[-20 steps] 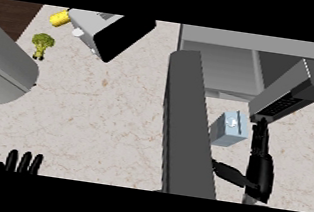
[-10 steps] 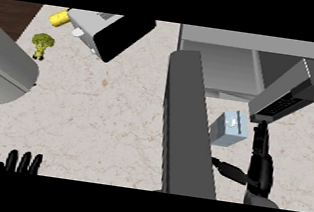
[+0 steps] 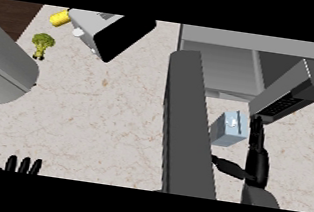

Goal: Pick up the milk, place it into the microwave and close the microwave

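Milk (image 3: pixel 229 129) stands on the worktop (image 3: pixel 106 121) (microwave (image 3: pixel 225 62) at twelve o'clock); right hand (image 3: pixel 256 160) beside it, fingers straight, holding nothing.

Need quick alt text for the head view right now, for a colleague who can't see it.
The right hand reaches with straight fingers alongside the milk carton, which stands on the counter before the open microwave. The left hand rests open at the lower left edge.
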### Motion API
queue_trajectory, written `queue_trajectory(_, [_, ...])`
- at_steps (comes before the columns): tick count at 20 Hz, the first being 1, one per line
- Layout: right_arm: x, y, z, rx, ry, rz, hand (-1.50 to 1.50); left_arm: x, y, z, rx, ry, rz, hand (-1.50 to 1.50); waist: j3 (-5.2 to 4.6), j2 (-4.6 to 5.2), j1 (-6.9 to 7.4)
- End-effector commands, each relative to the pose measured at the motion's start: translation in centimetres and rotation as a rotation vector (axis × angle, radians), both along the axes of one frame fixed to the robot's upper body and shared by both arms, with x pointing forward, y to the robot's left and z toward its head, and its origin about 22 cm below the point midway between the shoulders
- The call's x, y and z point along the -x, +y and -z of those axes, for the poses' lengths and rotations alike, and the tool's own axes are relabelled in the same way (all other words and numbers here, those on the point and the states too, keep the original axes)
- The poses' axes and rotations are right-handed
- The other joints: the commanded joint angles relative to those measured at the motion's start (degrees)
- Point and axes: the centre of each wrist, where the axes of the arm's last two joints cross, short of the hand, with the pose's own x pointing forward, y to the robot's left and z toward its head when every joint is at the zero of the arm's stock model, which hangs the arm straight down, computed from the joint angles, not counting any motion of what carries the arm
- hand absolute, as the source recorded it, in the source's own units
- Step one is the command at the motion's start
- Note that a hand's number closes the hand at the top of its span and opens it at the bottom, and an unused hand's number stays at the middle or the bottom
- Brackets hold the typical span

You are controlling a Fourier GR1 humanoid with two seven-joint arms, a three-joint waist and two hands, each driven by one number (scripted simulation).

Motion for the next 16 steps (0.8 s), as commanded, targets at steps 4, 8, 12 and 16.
queue_trajectory(4, [-1.4, 0.5, 0.7, -0.037, 0.008, -0.028, -1.5, 0.0, -0.8, 1.7, 0.006, -0.011, 0.0, -1.5, 0.02, 0.08, 0.16])
queue_trajectory(8, [-3.0, 1.5, -0.2, -0.06, 0.009, -0.013, -1.5, -0.1, 0.3, 1.6, -0.009, -0.01, 0.006, -1.5, 0.0, 0.04, 0.02])
queue_trajectory(12, [-3.6, 1.7, -0.1, -0.017, -0.019, 0.084, -1.5, 1.0, 0.3, 0.4, -0.005, -0.001, -0.008, -1.5, 0.02, 0.09, 0.28])
queue_trajectory(16, [-3.3, 0.5, 0.1, 0.16, -0.014, 0.054, 1.5, 1.2, 0.5, 1.6, 0.003, -0.006, 0.014, -1.5, -0.01, 0.12, 0.41])
